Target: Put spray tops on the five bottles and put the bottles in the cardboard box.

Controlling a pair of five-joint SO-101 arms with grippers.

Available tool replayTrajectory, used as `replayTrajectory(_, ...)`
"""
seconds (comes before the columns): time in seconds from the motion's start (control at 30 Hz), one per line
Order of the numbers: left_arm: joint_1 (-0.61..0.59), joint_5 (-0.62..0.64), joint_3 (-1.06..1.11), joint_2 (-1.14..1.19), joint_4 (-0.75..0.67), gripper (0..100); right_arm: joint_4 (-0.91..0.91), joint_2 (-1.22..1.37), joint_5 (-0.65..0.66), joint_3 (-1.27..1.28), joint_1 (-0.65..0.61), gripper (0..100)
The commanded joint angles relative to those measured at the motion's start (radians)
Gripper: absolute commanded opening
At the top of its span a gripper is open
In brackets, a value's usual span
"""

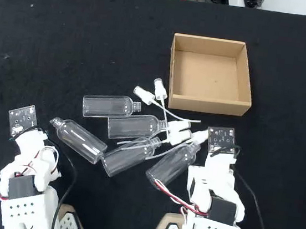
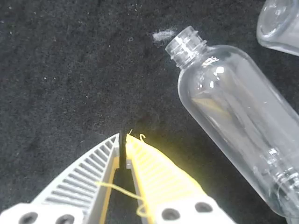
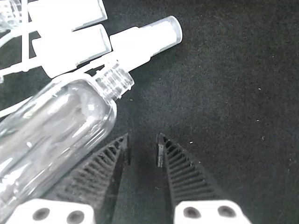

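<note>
At the 5 o'clock corner of the counter [image 1: 281,164], high view, the right arm [image 1: 214,183] has its wrist just beside the rightmost bottle [image 1: 172,162]. Right jaws: parted by a narrow gap, nothing between them, tips over bare black counter. Bottle lies flat on their 9 o'clock side, long axis running 7 o'clock to 1 o'clock, open threaded neck at the 1 o'clock end. Whether its body touches the nearer jaw, cannot tell. One spray top [image 3: 140,39] lies just off that neck, with two more white tops [image 1: 179,130] crowded at its 9 o'clock. Left arm [image 1: 26,171] is at 7 o'clock of the counter. Left jaws: closed tip to tip, empty. Leftmost bottle [image 1: 77,139] lies toward 3 o'clock of them, open neck pointing 10 o'clock. Three more bottles [image 1: 128,156] lie between the arms, necks toward 2–3 o'clock. Cardboard box [image 1: 207,105] at 1 o'clock, no bottle in it. Judgement: task near its start. Right arm is nearer to both a bottle and a loose top. A grasp would need those jaws wider, shifted toward 9 o'clock, and set square across the bottle's long axis. Risk: a round, smooth bottle may roll if nudged from one side.
</note>
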Motion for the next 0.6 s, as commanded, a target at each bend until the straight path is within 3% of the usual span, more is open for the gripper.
replayTrajectory(0.0, -0.005, -0.002, 0.022, -0.003, 0.005, 3, 0.014, -0.097, 0.005, -0.002, -0.011, 8.7)
replayTrajectory(0.57, -0.004, -0.002, 0.022, -0.003, 0.005, 3, -0.009, -0.097, 0.000, -0.002, -0.012, 8.8)
